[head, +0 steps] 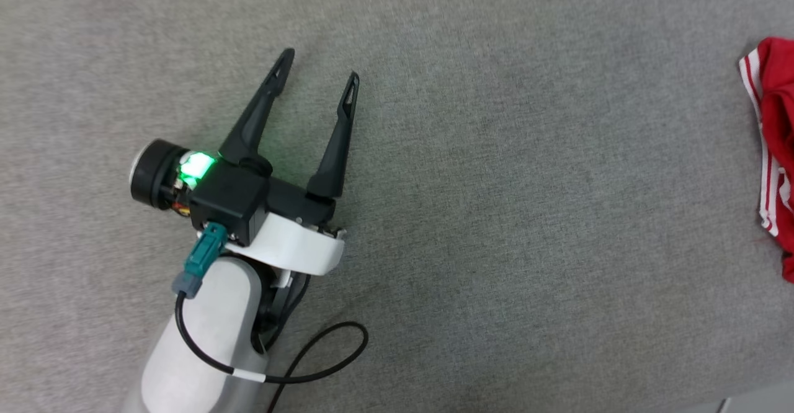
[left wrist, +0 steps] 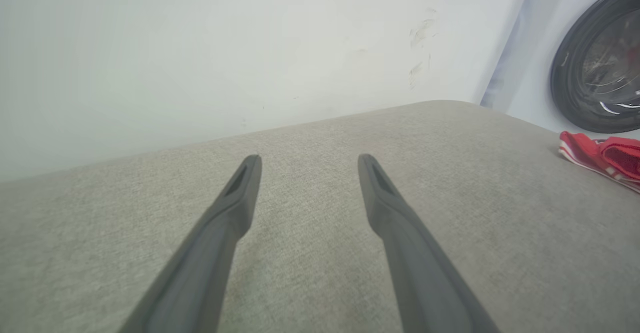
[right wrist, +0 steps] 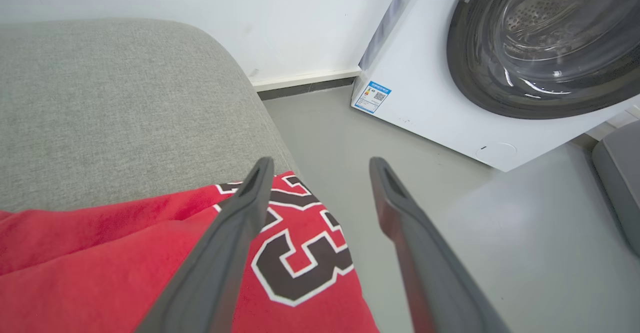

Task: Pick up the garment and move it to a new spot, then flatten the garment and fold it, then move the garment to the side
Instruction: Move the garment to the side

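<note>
Our right claw (right wrist: 321, 163) hangs spread and empty just above the garment (right wrist: 100, 263), which lies along the right edge of the grey surface (right wrist: 100, 98). Our left claw (head: 320, 66), also spread wide, sits well apart to the left; we judge the right arm nearer.
</note>
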Controlling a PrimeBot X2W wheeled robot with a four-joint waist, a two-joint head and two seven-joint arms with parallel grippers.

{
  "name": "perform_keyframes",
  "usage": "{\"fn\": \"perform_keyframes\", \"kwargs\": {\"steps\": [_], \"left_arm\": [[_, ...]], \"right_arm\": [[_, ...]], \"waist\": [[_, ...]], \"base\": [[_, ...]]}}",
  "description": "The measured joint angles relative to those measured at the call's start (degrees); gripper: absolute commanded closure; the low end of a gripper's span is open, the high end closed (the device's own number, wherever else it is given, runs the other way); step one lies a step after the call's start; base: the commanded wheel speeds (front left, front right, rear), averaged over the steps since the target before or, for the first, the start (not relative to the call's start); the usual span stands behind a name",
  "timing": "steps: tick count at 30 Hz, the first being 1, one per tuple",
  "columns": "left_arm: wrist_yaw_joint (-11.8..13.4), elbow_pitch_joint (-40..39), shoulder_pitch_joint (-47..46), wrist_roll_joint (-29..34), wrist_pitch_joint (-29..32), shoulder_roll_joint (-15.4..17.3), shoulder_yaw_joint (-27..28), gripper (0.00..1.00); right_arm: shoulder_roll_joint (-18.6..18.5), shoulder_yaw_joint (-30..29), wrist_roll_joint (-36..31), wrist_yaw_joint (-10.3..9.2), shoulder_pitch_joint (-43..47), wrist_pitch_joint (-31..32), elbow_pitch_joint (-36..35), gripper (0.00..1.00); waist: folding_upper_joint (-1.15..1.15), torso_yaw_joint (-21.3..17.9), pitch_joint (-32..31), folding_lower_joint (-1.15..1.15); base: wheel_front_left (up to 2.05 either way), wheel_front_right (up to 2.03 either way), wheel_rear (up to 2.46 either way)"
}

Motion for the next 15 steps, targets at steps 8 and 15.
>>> {"fn": "perform_keyframes", "kwargs": {"steps": [8, 15], "left_arm": [[1.1, 2.5, 4.4, -2.2, -0.8, -1.8, 0.6, 0.0], [2.3, 4.1, 10.4, -4.2, -0.9, -2.8, 2.3, 0.0]], "right_arm": [[3.6, -2.6, -4.9, -0.01, 5.5, -5.6, -2.6, 0.0], [9.9, -2.0, -5.2, -0.01, 14.8, -9.7, -8.5, 0.0]], "waist": [[0.0, 2.7, -6.9, -0.01], [0.0, 5.7, -13.6, -0.02]], "base": [[0.0, 0.0, 0.0], [0.0, 0.0, 0.0]]}}
